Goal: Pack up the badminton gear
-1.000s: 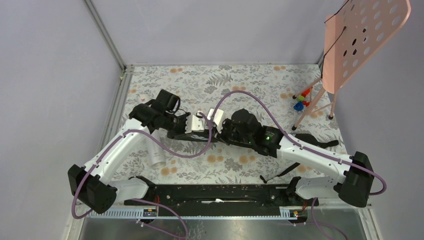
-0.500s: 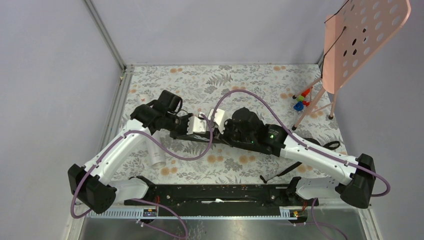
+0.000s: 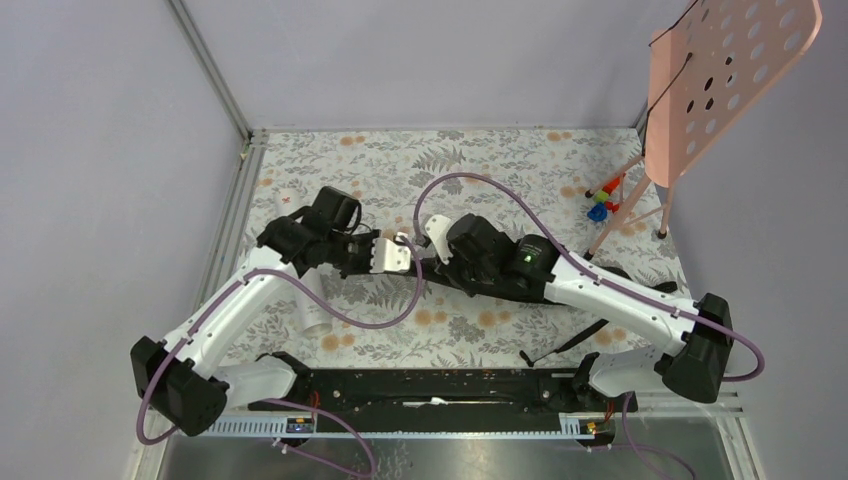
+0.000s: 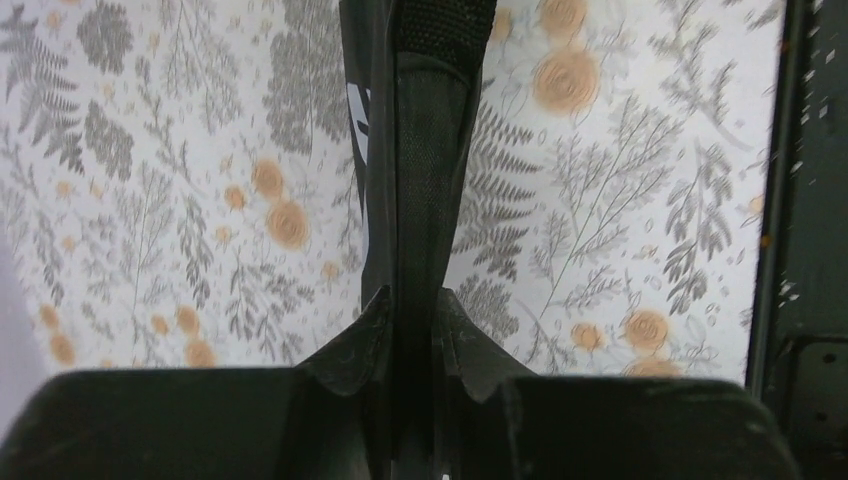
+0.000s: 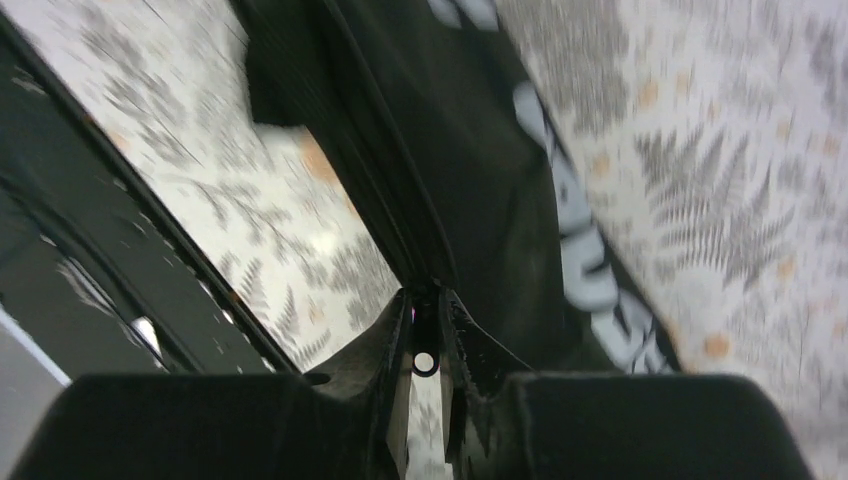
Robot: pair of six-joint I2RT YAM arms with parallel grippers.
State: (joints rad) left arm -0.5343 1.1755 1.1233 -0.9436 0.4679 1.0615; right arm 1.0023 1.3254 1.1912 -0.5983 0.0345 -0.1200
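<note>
Mostly I see left gripper (image 4: 408, 335) clamped on bag (image 4: 425, 150) narrow end; right gripper (image 5: 425, 335) pinching zipper pull (image 5: 424, 360); tube (image 3: 316, 322) near left edge half hidden under arm.

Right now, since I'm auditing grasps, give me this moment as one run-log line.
left gripper: shut on bag | right gripper: shut on zipper pull | tube: on table, outside bag

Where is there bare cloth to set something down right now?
Biggest free patch: the far cloth strip between the back wall and the arms. A smaller one lies between the bag and the near rail. Crowded: the centre, where left gripper and right gripper clamp the bag; the tube at near left; toys and stand legs far right.
</note>
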